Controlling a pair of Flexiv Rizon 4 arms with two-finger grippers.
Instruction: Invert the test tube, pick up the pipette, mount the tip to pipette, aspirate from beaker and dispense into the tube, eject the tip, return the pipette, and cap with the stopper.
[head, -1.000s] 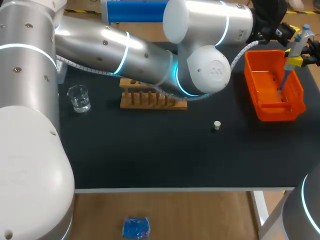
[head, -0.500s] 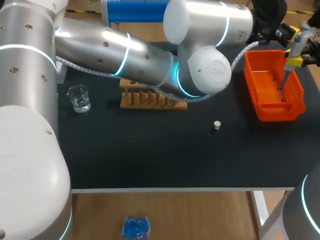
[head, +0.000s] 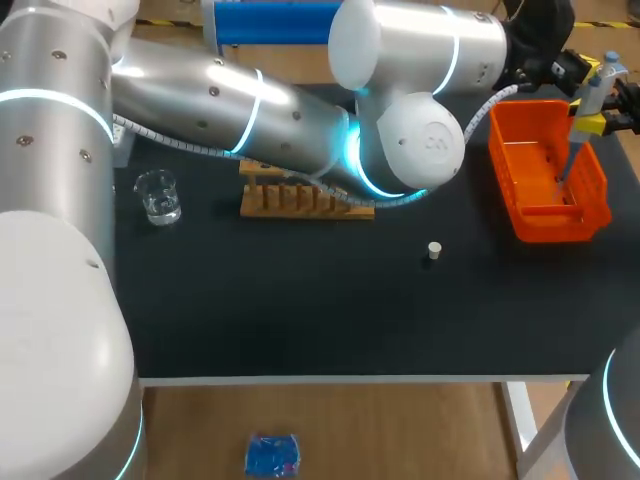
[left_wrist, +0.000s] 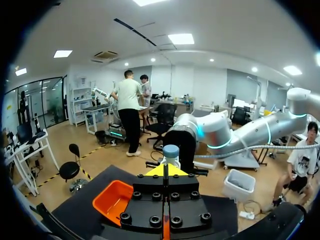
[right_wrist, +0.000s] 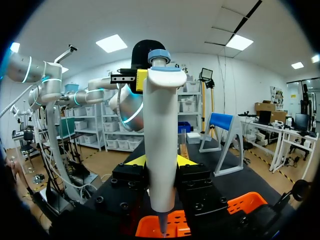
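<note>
Looking down from the head view, the white pipette with the grey-blue cap (head: 592, 92) stands nearly upright in the right gripper (head: 592, 123). Its thin lower end dips inside the orange plastic basket (head: 596, 195) at the far right of the black table top (head: 300, 310). The left gripper (head: 566, 66) sits just beside the pipette's head. The main risk, I judge, is a sideways shove: an off-axis press on the head could tilt the pipette in the right claw and drop the tip outside the basket. The long left arm also hangs over the wooden tube rack (head: 300, 200), so a low retreat could knock it or the small glass beaker (head: 158, 195). The small white stopper (head: 433, 250) lies alone, well apart from both.

From the left wrist view, the left claw's yellow tips are pressed together into one wedge, pinching nothing, with the pipette's cap just ahead of them. Whether they touch it I cannot tell; a miss would leave the tip on.

From the right wrist view, the right claw pinches the pipette's body from both sides, upright over the basket. Whether a disposable tip is mounted I cannot tell. A loose pinch could let the pipette slide down under a push.
</note>
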